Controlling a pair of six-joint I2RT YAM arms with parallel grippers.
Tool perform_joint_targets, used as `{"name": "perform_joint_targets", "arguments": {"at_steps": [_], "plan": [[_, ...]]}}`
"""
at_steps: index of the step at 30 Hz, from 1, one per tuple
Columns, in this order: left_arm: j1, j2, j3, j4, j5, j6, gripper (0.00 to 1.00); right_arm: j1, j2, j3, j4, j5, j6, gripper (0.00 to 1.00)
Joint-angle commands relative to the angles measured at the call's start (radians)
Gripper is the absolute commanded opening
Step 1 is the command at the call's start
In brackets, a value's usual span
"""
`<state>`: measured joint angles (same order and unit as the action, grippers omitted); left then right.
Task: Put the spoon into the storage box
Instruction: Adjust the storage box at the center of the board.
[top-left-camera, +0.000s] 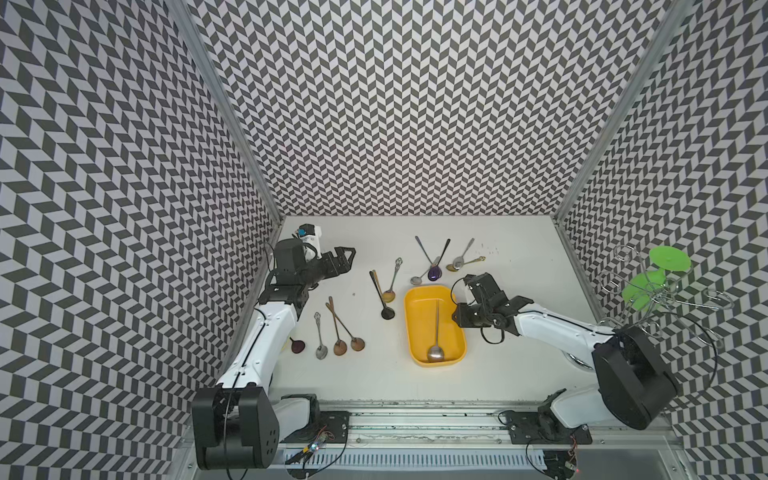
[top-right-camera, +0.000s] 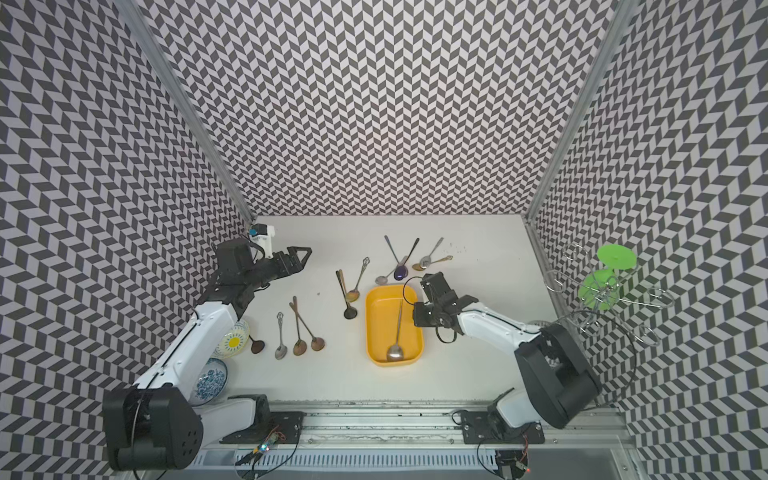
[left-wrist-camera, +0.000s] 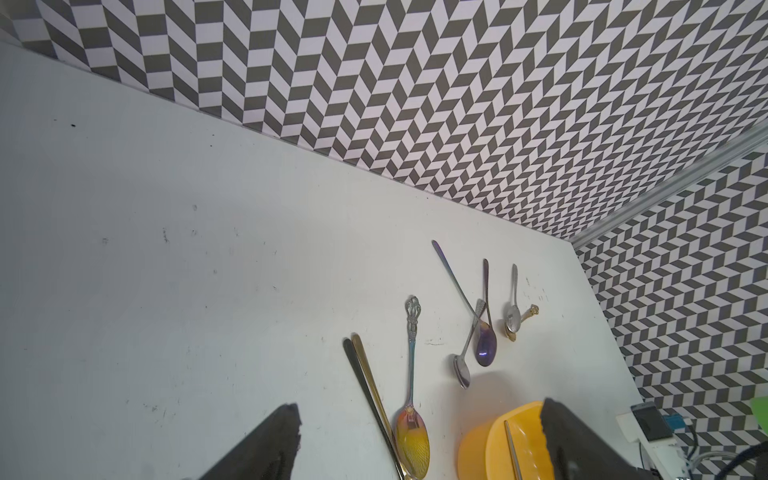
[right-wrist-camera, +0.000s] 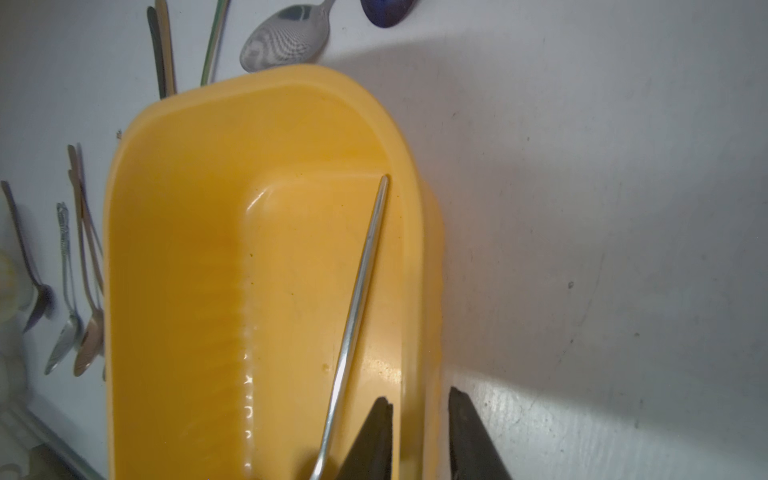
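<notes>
A slim silver metal spoon (top-left-camera: 436, 328) lay inside the shallow yellow plastic storage box (top-left-camera: 417, 324), mid-worktop (top-left-camera: 519, 365). The left gripper (left-wrist-camera: 419, 407) gaped wide and empty. The right gripper (right-wrist-camera: 419, 397) stood narrow astride the box's rim, grip unclear.

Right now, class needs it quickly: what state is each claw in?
Left claw: open, empty.
Right claw: jaws narrow, astride the side wall of the shallow yellow plastic storage box; grip cannot be told.

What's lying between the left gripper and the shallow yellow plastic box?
Three long spoons lie there: a black spoon, a gold-handled spoon and an ornate-handled spoon. Both top views show them.
</notes>
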<state>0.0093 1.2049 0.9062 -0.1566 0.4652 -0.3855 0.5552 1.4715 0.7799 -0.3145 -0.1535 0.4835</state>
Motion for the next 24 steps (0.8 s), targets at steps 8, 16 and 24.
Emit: {"name": "perform_joint_targets", "arguments": {"at_steps": [8,16,24], "plan": [[0.006,-0.028,-0.009,0.035,0.003,0.016,0.95,0.005,0.099,0.114,0.068,0.042,-0.001,0.14],[0.006,-0.027,-0.013,0.034,0.000,0.016,0.95,0.006,0.190,0.211,0.040,0.065,-0.023,0.06],[0.006,-0.026,-0.015,0.036,0.000,0.014,0.95,0.008,0.210,0.231,0.026,0.060,-0.016,0.07]]}}
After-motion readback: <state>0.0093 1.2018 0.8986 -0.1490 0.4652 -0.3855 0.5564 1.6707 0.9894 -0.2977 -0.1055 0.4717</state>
